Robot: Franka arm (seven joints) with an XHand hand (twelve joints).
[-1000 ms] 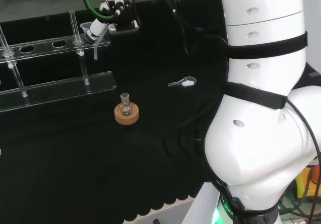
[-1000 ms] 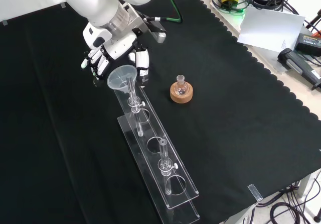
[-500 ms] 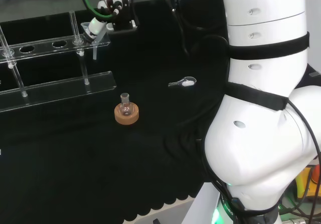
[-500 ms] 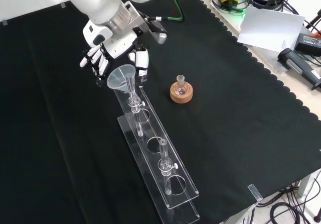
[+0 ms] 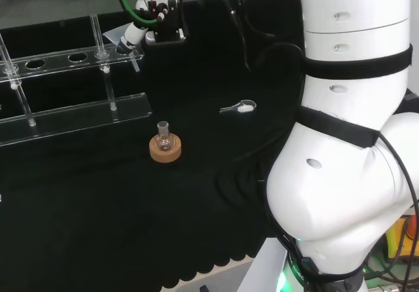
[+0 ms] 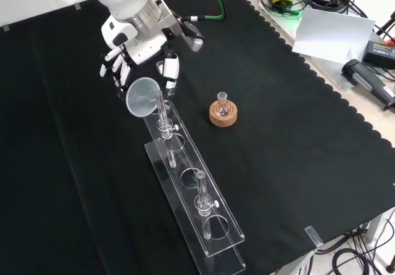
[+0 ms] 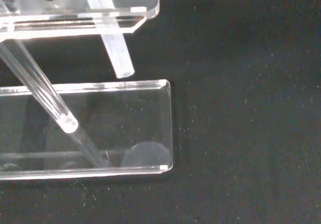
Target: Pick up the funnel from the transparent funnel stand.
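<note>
Your hand's black and white fingers (image 6: 168,68) stand open round the clear plastic funnel (image 6: 143,96), tilted, at the far end of the transparent funnel stand (image 6: 203,208), near the counter's back edge in the front view. The funnel's stem (image 7: 116,57) hangs free over the end of the stand's base plate in the wrist view. Beside the stand, a small glass flask on a cork ring (image 6: 223,113) sits toward the middle of the counter; a small white scoop (image 5: 239,108) lies apart in the head view.

light: bright, even | shadows: faint | glare: on funnel stand (image 7: 85,20) edges
</note>
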